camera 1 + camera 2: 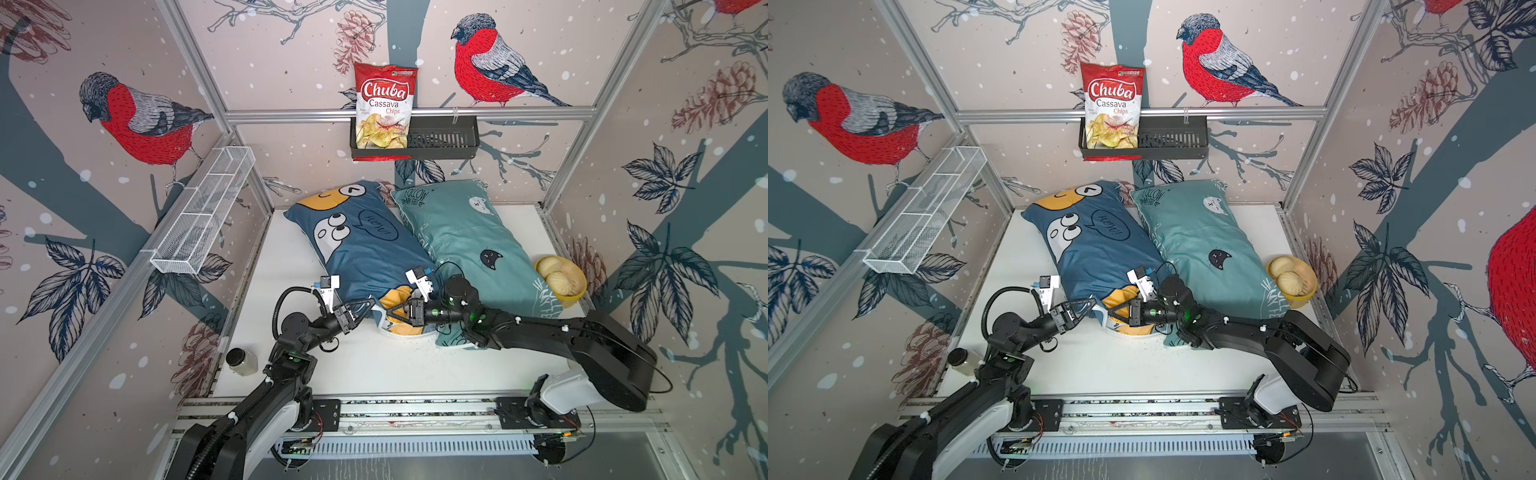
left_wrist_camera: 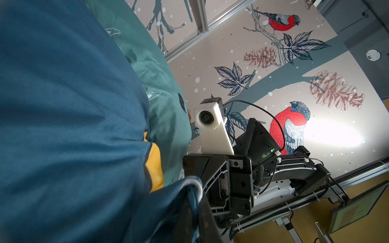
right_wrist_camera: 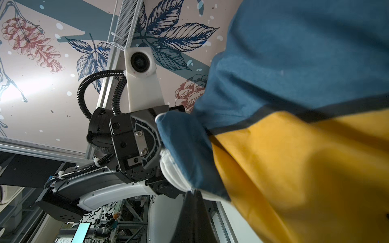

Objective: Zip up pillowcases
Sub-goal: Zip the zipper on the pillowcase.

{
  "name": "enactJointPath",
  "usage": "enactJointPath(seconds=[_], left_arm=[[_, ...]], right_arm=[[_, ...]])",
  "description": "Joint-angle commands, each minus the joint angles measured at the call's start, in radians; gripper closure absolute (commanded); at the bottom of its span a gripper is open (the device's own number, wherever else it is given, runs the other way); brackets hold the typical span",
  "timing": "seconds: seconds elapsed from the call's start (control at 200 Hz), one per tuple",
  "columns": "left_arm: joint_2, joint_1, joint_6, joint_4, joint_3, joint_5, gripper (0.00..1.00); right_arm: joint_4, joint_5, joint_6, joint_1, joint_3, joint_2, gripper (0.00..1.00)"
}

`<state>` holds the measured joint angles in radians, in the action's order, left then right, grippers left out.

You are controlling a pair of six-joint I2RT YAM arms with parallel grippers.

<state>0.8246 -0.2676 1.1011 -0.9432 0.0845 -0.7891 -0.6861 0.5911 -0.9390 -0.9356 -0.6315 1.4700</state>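
Left end effector (image 1: 371,308) is clenched on the dark blue pillowcase (image 1: 365,249) corner. Right end effector (image 1: 390,314) is clenched just beside it, on zipper pull or plain cloth, can't tell. If cloth, it slips and the hem bunches. Teal pillowcase (image 1: 465,237) lies beyond.

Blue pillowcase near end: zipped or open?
Open, at least partly: white inner pillow shows past the blue pillowcase edge at its near end.

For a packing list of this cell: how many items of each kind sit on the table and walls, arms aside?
Stuffed fabric pillows: 2 (dark blue pillow, teal pillow)
Red Chuba chips bag: 1
Wall baskets: 2 (black plastic basket, white wire basket)
Yellow bowl: 1
Pale round buns: 2
Clear jar, dark lid: 1
Total: 9
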Motion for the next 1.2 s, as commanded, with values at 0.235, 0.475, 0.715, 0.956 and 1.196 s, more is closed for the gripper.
enactJointPath(seconds=[0.235,0.475,0.715,0.956,1.196], left_arm=[[-0.037,0.055,-0.006,-0.002,0.007,0.049,1.00],[-0.073,0.111,-0.004,0.044,0.012,0.072,1.00],[-0.146,0.194,-0.028,0.173,0.014,0.122,1.00],[-0.169,0.294,-0.057,0.276,0.037,0.133,1.00],[-0.138,0.356,-0.053,0.265,0.044,0.140,1.00]], right_arm=[[0.098,-0.045,0.056,-0.007,0.029,-0.040,1.00],[0.180,-0.073,0.110,-0.011,0.026,-0.060,1.00],[0.234,-0.111,0.145,-0.022,0.018,-0.057,1.00],[0.277,-0.150,0.166,-0.030,0.024,-0.061,1.00],[0.339,-0.204,0.183,-0.036,0.040,-0.080,1.00]])
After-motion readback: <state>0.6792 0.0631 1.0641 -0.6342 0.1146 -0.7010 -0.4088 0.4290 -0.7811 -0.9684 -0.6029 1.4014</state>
